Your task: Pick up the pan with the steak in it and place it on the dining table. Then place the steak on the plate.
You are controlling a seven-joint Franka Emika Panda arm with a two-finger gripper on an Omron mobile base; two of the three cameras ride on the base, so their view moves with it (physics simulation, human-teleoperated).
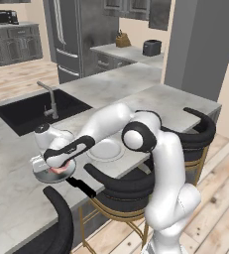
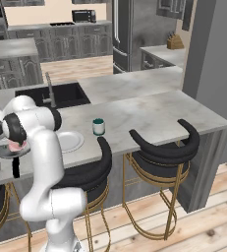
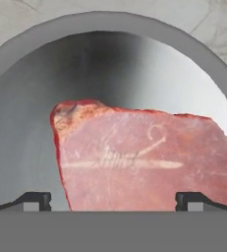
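— While the arm was bent low at the left of the left base view, where did the pan [image 1: 50,174] sit?

— It rested on the dining table [image 1: 150,96], near the table's front edge at the lower left of that frame, with its black handle [image 1: 80,187] jutting out past the edge toward the stools [image 1: 136,191]. In the right base view the pan [image 2: 12,150] showed at the far left, partly behind the white arm.

— And the steak?

— The steak [image 3: 144,162] lay flat inside the pan. In the hand view it took up the lower middle and right of the frame, with the grey pan wall [image 3: 31,98] curving around it above and to the left. A sliver of pink [image 1: 58,169] also peeked out under the hand in the left base view.

— What was the gripper doing?

— The gripper [image 3: 113,201] hovered just over the meat with its fingers spread wide apart, one tip [image 3: 36,199] at the lower left and the other at the lower right of the hand view. Nothing was clamped between them. Whether the tips touched the steak, I could not tell.

— The plate?

— The white plate [image 1: 105,150] lay on the table just to the right of the pan, apart from it. A small dark-rimmed cup [image 2: 99,126] stood further right in the right base view, and the black sink [image 1: 36,110] with its faucet [image 1: 49,99] was behind, toward the upper left.
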